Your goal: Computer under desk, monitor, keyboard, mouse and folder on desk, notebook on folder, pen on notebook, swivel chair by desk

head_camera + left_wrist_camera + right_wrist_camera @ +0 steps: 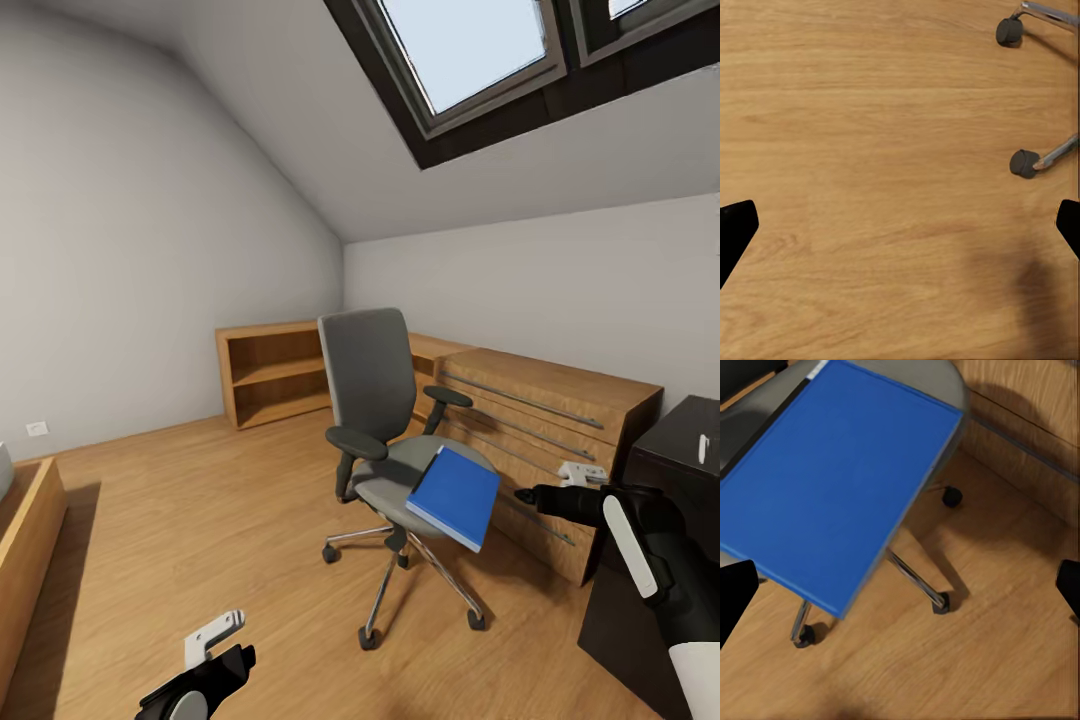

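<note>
Head view puts the folder (455,495), thin, stiff and light, overhanging the swivel chair (385,420) seat; my spread right gripper (530,494) at its 3 o'clock should pinch that free edge.

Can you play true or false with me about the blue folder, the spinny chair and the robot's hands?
1. The blue folder lies on the swivel chair seat, sticking out over its edge. True.
2. The right gripper is squeezing the folder. False: its jaws are open and apart from the folder, just beside it.
3. The left gripper hangs low over the bare wooden floor, holding nothing. True.
4. The chair lies tipped over on its side. False: it stands upright on its casters.
5. A low wooden dresser stands behind the chair. True.
</note>
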`<state>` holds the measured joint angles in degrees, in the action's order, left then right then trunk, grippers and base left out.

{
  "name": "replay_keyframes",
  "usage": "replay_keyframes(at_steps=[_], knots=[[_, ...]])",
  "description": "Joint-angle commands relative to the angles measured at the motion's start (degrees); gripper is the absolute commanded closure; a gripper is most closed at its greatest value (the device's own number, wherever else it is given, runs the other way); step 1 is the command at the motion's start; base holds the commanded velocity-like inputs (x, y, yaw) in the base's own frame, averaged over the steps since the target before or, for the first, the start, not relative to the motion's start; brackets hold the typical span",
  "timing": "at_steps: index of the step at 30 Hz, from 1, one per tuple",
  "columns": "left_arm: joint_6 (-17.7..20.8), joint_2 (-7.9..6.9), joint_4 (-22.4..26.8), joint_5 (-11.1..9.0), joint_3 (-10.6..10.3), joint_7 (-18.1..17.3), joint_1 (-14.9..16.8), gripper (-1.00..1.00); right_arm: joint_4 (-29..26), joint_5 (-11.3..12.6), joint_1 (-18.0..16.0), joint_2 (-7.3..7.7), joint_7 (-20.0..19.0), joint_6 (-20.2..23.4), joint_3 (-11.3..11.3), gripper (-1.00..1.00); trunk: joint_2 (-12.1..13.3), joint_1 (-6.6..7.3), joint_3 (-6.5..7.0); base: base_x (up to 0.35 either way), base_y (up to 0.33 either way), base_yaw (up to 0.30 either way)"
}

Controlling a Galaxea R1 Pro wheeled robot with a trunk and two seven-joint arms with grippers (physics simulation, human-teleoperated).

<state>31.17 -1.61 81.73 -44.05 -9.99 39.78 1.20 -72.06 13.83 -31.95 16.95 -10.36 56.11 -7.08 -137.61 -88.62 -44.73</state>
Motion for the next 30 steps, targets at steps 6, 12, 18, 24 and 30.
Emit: replay_keyframes(at_steps=[6,12,18,24,30], knots=[[0.03,-0.06,0.50,-0.51,-0.05,0.50,0.05,-1.00,-0.01,-0.21,-0.04,-0.19,-0.36,0.22,-0.05,-1.00,-0.03,0.01,-0.04,0.000,0.000,-0.106],[0.03,0.01,1.17,-0.51,0.03,0.58,0.05,-1.00,-0.01,-0.21,-0.04,-0.58,-0.37,0.08,-0.08,-1.00,-0.03,0.01,-0.03,0.000,0.000,-0.029],[0.03,-0.04,1.94,-0.51,0.11,0.67,0.05,-1.00,-0.01,-0.24,-0.04,-1.43,-0.43,-0.16,-0.11,-1.00,-0.03,0.01,-0.03,0.000,0.000,-0.007],[0.03,-0.06,2.62,-0.51,0.22,0.74,0.05,-1.00,0.27,-0.29,-0.04,-2.69,-0.34,-0.34,-0.12,-1.00,-2.44,-1.31,-1.11,0.000,0.000,-0.001],[0.03,-0.06,4.15,-0.51,0.90,0.78,0.05,-1.00,1.06,3.53,-0.04,-4.05,-0.25,-0.37,-2.60,-1.00,-4.84,-2.62,-2.18,0.000,0.000,0.000]])
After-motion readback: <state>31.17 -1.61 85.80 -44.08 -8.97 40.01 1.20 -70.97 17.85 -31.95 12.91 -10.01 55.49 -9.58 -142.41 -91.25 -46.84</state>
